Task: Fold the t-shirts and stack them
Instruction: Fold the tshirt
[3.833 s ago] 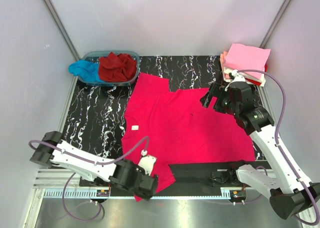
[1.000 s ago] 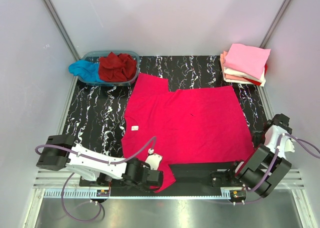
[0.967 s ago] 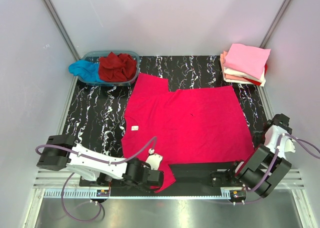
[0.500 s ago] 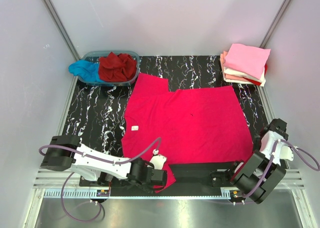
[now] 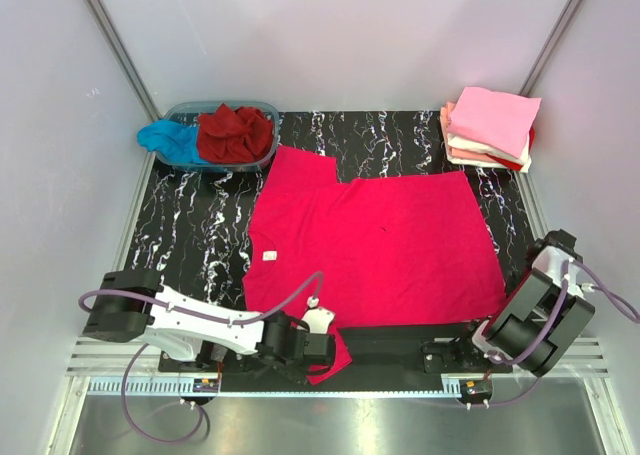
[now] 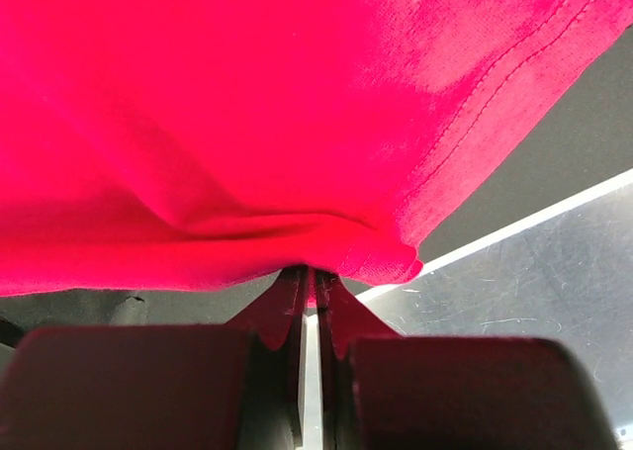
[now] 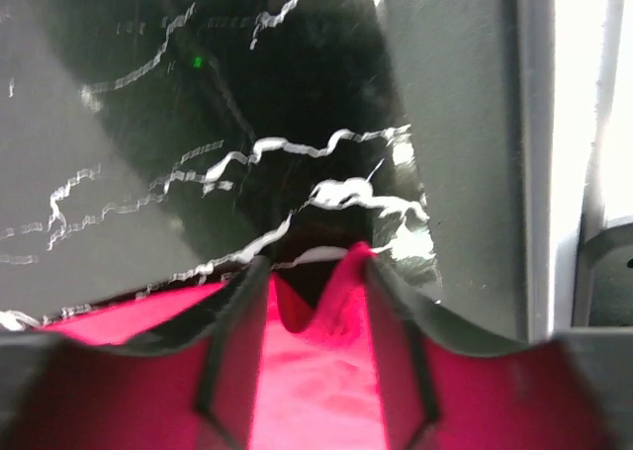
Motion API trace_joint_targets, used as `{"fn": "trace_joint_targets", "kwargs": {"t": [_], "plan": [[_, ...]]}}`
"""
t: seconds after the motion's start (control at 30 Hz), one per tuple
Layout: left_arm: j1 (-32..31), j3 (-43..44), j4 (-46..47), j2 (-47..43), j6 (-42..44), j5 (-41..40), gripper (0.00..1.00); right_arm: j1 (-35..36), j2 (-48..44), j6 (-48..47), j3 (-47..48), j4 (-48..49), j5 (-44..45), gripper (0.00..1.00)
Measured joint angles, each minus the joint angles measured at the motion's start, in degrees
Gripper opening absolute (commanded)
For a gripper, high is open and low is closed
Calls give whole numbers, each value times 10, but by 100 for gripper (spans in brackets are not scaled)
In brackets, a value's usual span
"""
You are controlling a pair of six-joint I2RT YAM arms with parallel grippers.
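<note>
Left wrist, pincer (image 6: 309,275) clamped on red tee (image 6: 247,104)

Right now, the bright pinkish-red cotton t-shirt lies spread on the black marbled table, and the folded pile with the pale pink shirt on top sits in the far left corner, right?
Not quite. The folded pile topped by a pale pink shirt sits in the far right corner, as the top external view shows. The bright pinkish-red t-shirt does lie spread on the black marbled table.

The tub (image 5: 225,104) and folded stack (image 5: 490,125) occupy the far corners; bare table (image 5: 385,135) lies between them.
</note>
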Motion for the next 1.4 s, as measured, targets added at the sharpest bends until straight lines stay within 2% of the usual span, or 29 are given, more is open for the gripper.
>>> {"fn": "trace_joint_targets", "kwargs": {"t": [0.13, 0.17, 0.37, 0.5, 0.77, 0.93, 1.17, 1.4], "plan": [[10, 4, 7, 7, 4, 6, 0, 0, -4, -9, -7, 13, -42, 13], [11, 7, 7, 11, 4, 6, 0, 0, -6, -12, -11, 18, -52, 1], [14, 9, 4, 6, 3, 2, 0, 9, -13, -30, -18, 51, -91, 0], [25, 11, -28, -45, -1, -7, 0, 12, -40, -58, -29, 61, -110, 0], [61, 57, -139, -180, -12, -44, 0, 13, -171, -119, -13, -9, -169, 0], [105, 93, -209, -237, -7, -60, 0, 15, -218, -141, -7, -57, -214, 0], [241, 150, -261, -256, 74, -73, 0, 15, -208, -148, 10, -73, -275, 0], [402, 207, -250, -195, 210, -58, 0, 16, -159, -148, 83, -62, -298, 0]]}}
